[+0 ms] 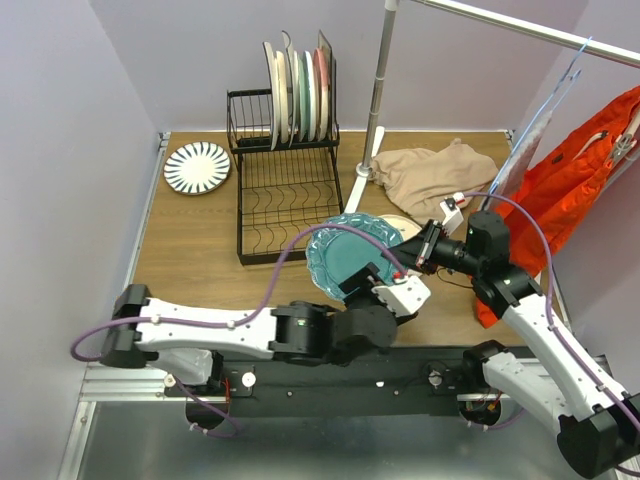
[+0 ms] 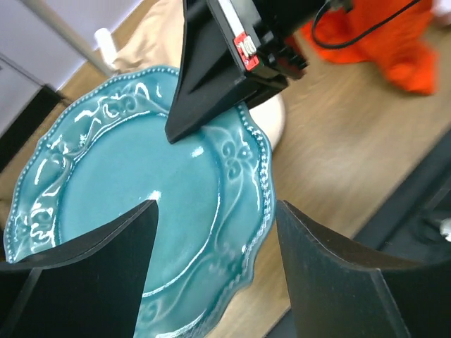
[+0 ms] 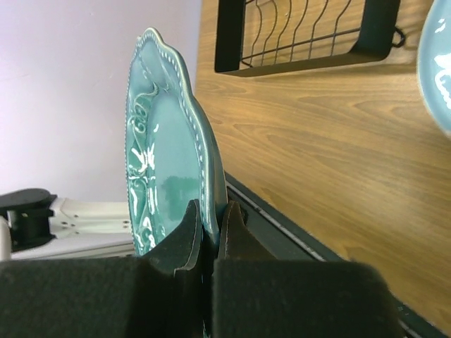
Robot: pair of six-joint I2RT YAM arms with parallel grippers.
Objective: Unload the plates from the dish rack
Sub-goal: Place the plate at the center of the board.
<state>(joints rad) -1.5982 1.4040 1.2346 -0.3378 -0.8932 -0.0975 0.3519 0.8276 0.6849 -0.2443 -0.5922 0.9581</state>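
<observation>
One teal plate (image 3: 158,141) is off the rack (image 1: 285,210), above the table (image 1: 200,250), its rim pinched by the right gripper (image 3: 213,225), while the left gripper (image 2: 215,211) is spread wide before its face, holding nothing.

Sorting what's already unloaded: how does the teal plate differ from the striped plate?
The teal plate is one colour with a scalloped rim; the striped plate is white with dark radial stripes. The right pincer grips the teal plate's rim; the striped plate lies flat on the table. Both are outside the dish rack.
</observation>
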